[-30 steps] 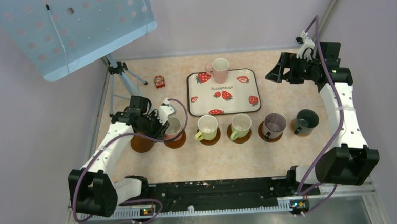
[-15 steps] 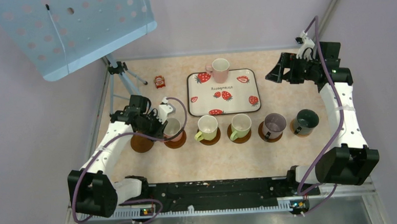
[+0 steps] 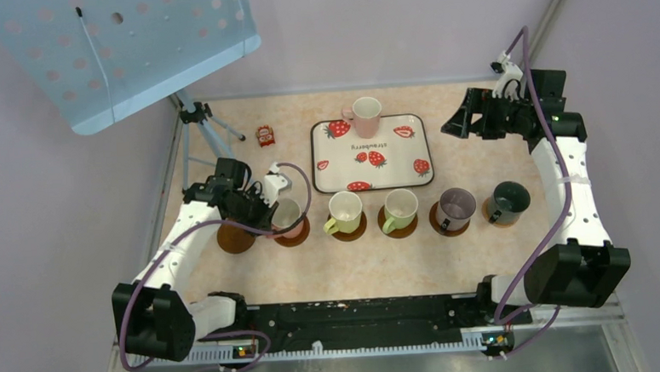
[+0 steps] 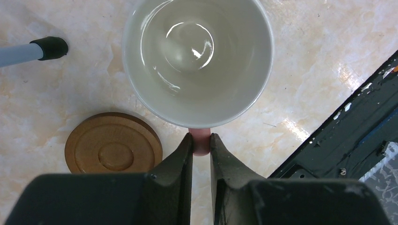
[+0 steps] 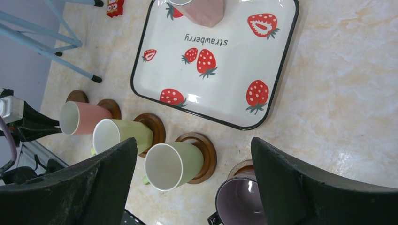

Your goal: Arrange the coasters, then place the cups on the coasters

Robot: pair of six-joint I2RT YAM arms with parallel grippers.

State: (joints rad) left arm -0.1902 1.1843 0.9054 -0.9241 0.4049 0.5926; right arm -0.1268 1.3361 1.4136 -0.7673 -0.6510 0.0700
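Over the last second the left tool draws its jaws together. Its two dark fingers are now clenched on the small handle of the pink cup, while the arm barely shifts in the top view. That looks like a fresh grasp, but the cup is probably about to be let go, not lifted. In the wrist view the cup stands upright at 12 o'clock from the tool, with its handle pointing back at 6 o'clock into the pinch. From above it sits over the second coaster from the left of the row; whether it has left the wood I cannot tell. The empty coaster lies on the desk at 8 o'clock from the cup, just beside it and apart from it. Toward 3 o'clock, the four other cups in the row each have a coaster. A second pink cup is still at the tray, on its 12 o'clock edge, so one placement is still to be done. The right tool hangs spread wide and grasps nothing, at about 2 o'clock over the desk.
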